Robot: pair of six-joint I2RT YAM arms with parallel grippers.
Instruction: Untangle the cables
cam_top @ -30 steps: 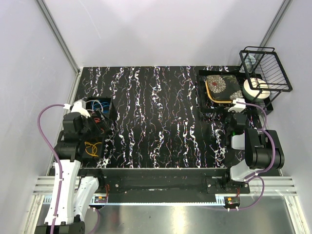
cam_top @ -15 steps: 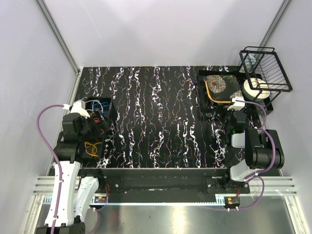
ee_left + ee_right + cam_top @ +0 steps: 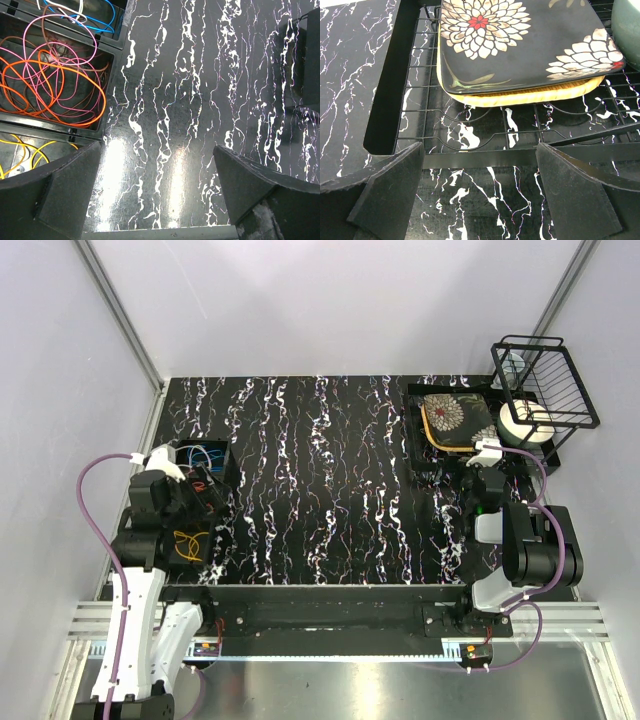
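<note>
Along the left edge of the black, white-veined marble-patterned worktop (image 3: 330, 470), a black plastic bin (image 3: 60, 131) divided into compartments is set, and the thin, flexible cables are kept inside it. From the left wrist view, a tangle of orange and pink cables (image 3: 50, 75) is shown looped loosely in the middle compartment. Blue and white cables (image 3: 85, 17) are coiled in the compartment beyond it, and yellow cables (image 3: 20, 150) are glimpsed in the nearest compartment, partly hidden by a finger. The left claw (image 3: 157, 200) is held released, its two dark fingers spread wide over bare worktop just beside the bin, with nothing between them and no cable touched

On the right side, the right claw (image 3: 480, 195) is likewise held released, nothing grasped, its fingers spread before the near rim of a black wire rack tray (image 3: 485, 159). Inside that tray a dark square plate (image 3: 520, 40) patterned with white and red flowers is stacked on a yellow plate (image 3: 520, 97), and a pale green bowl (image 3: 627, 30) is seen beside them at the edge of view. From the top view, a black wire basket (image 3: 545, 380) is shown raised at the far right corner of the tray
</note>
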